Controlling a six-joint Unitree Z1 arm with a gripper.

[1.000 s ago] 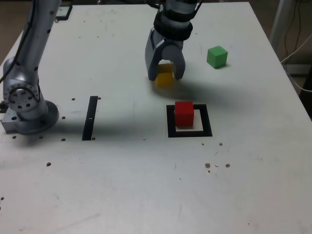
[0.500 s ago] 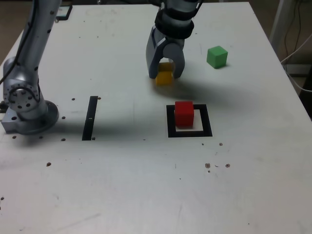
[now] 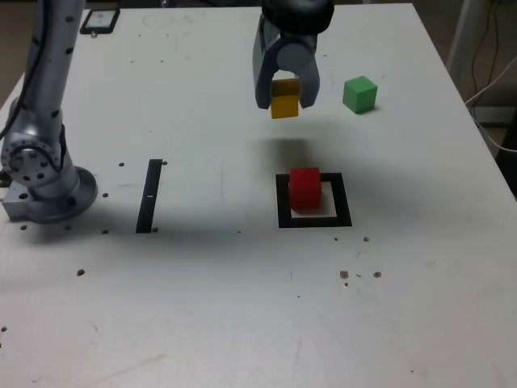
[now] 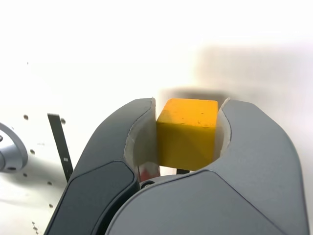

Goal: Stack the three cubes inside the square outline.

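Nearest you in the exterior view lies the bare white table [image 3: 242, 323], marked with a few small dark specks. Beyond that, toward the exterior view's right, sits the square outline [image 3: 314, 220], a thick black frame with a white centre; the red cube [image 3: 305, 188] stands inside it, close to the frame's left side. To the exterior view's left of the frame you see a narrow black strip [image 3: 149, 195], and further left the arm's grey base [image 3: 42, 182]. Farther back, the gripper [image 3: 285, 101] hangs above the table with its two grey jaws clamped on the yellow cube [image 3: 284, 106] — the cube is clear of the surface, its shadow falling on the table below, between it and the red cube. The wrist view confirms the hold: the yellow cube [image 4: 187, 132] is pressed between the curved inner faces of both jaws. Farthest from you, at the exterior view's right of the gripper, the green cube [image 3: 359, 94] rests alone on the table — well apart from the outline.
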